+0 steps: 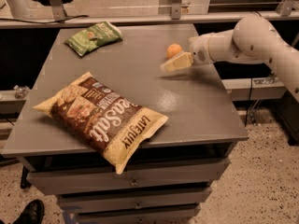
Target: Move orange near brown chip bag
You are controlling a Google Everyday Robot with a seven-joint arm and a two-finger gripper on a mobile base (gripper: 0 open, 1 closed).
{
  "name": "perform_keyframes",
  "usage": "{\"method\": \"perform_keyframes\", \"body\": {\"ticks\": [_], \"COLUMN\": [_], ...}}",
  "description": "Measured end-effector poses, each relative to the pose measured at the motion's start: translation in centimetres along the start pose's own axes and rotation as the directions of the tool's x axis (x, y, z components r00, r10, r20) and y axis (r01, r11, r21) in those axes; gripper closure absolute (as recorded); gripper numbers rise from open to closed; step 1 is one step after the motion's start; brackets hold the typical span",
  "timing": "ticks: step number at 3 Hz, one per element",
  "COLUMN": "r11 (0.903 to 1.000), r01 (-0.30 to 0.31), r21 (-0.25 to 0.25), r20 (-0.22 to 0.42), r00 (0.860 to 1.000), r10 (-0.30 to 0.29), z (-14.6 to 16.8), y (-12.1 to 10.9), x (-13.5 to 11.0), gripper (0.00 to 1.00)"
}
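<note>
The orange (174, 50) sits on the grey table (196, 106) toward its far right. My gripper (170, 65) reaches in from the right on a white arm (243, 41), and its pale tip lies just in front of the orange, touching or nearly touching it. The brown chip bag (100, 116) lies flat at the table's front left, one corner hanging over the front edge. It is well apart from the orange.
A small green snack bag (93, 37) lies at the table's far left. The table has drawers (135, 181) below its front edge. A metal rail (140, 20) runs behind the table. A dark shoe (30, 212) is on the floor at bottom left.
</note>
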State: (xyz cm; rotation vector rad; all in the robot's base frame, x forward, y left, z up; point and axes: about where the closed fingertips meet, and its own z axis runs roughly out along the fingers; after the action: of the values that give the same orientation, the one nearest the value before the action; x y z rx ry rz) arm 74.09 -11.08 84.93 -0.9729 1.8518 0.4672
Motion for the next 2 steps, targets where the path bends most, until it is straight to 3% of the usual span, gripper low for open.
{"method": "perform_keyframes", "body": {"ticks": [2], "r11": [0.9995], "r01": [-0.025], "r21": [0.019], "r20": [0.025], "r00": [0.999], "r10": [0.024], "z": [1.15], "y": [-1.12], "x": [0.47], "gripper": [0.41]}}
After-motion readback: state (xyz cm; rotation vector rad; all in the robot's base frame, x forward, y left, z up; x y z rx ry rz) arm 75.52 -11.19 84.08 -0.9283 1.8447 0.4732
